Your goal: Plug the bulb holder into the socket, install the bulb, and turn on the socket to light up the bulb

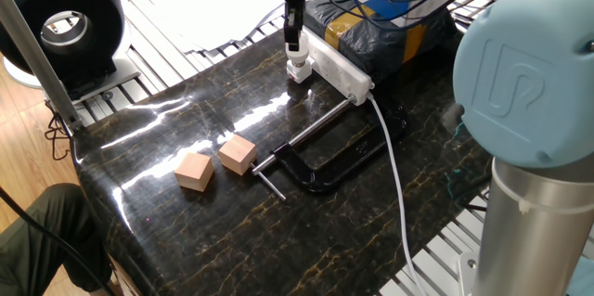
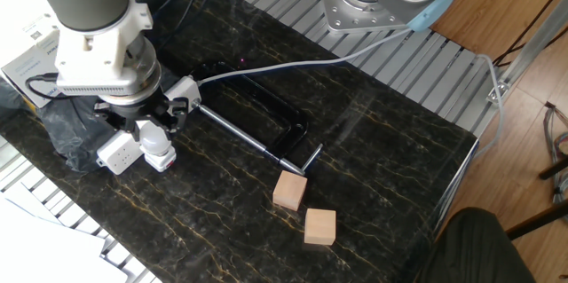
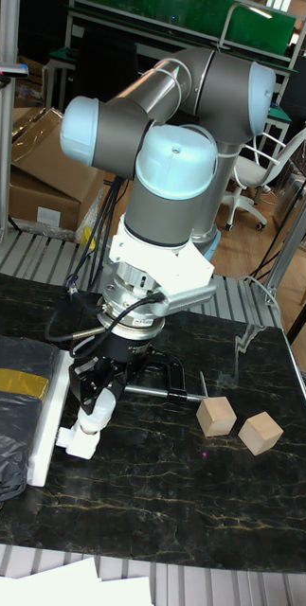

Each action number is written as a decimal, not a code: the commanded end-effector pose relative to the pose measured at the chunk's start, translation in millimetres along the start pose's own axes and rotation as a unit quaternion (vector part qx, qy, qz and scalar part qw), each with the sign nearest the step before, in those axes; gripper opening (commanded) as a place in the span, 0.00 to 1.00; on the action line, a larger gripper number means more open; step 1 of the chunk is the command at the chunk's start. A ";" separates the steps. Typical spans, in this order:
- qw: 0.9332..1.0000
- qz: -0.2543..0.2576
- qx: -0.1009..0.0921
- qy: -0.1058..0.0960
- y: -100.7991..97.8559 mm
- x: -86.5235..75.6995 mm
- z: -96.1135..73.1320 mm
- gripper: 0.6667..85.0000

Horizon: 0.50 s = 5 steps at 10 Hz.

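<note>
My gripper (image 1: 295, 40) points straight down at the far end of the socket (image 1: 340, 67), a long white strip on the dark marble table. It is shut on the bulb (image 1: 297, 57), whose base sits in the bulb holder (image 1: 299, 72). The holder is a small white cube plugged in at the strip's end. In the other fixed view the bulb (image 2: 156, 141) shows between the dark fingers (image 2: 135, 129), above the bulb holder (image 2: 165, 161) with its red mark. The tall view shows the bulb (image 3: 99, 408), the holder (image 3: 78, 441) and the socket (image 3: 45, 421) under the gripper (image 3: 105, 386).
A black C-clamp (image 1: 332, 162) lies mid-table, with the socket's white cable (image 1: 395, 177) running over it. Two tan wooden cubes (image 1: 194, 171) (image 1: 238, 155) sit toward the near left. A black bag with a box (image 1: 382, 25) lies behind the socket. The arm's base (image 1: 529, 110) stands at the right.
</note>
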State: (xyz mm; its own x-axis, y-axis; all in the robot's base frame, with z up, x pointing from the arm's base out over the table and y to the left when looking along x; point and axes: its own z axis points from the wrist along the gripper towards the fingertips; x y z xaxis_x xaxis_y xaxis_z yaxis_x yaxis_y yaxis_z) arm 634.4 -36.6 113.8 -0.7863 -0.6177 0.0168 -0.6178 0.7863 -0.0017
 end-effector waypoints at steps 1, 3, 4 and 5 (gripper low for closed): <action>0.999 0.049 -0.006 0.000 2.8 -1.2 -1.7 0.00; 0.998 0.070 -0.007 -0.003 3.1 -2.6 -1.5 0.00; 0.997 0.077 -0.007 -0.002 3.4 -2.3 -1.5 0.00; 0.997 0.083 -0.007 -0.002 3.4 -2.3 -1.5 0.00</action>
State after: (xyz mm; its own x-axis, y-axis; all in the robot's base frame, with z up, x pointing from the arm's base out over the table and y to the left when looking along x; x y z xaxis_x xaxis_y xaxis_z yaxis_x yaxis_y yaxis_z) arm 633.6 -35.2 114.1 -0.8530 -0.5215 0.0208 -0.5216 0.8532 0.0003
